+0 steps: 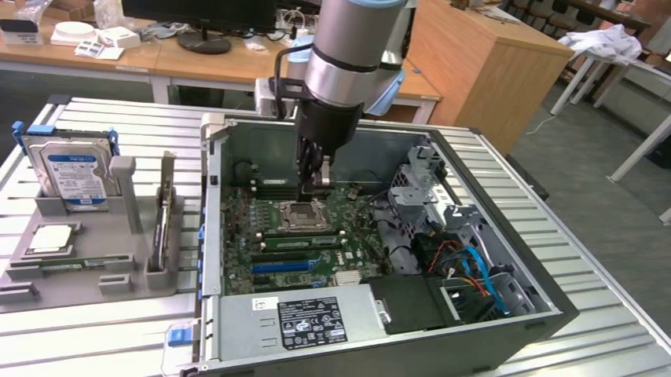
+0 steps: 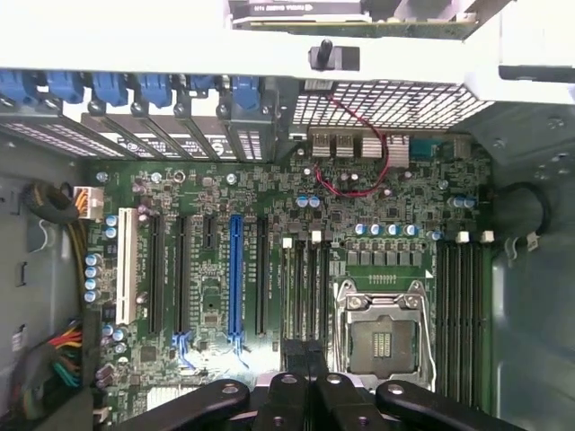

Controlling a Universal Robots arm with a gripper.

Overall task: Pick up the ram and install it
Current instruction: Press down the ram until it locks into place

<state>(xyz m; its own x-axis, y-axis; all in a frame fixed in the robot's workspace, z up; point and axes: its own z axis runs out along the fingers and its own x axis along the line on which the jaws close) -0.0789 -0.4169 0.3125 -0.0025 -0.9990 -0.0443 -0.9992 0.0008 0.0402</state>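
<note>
- The gripper (image 1: 314, 182) is hanging low inside the open computer case (image 1: 545, 310), just over the motherboard (image 2: 216, 269) and beside the empty processor socket (image 2: 384, 337).
- In the wrist view its fingers (image 2: 295, 355) are showing drawn together above the memory slots (image 2: 305, 287). No thin stick is being pinched between them.
- The ram (image 1: 298, 240) appears to be sitting as a green strip in those slots, next to the socket on the side toward the blue slot (image 1: 281, 267).
- Judging from this, the pick-up is looking done and the work is standing at the seating stage. Whether the stick is lying fully home with its latches closed is not showing.
- On the bench (image 1: 94, 345), the grey parts tray (image 1: 118, 276) is carrying a hard drive (image 1: 69, 169) and other spare parts, well apart from the gripper.
</note>
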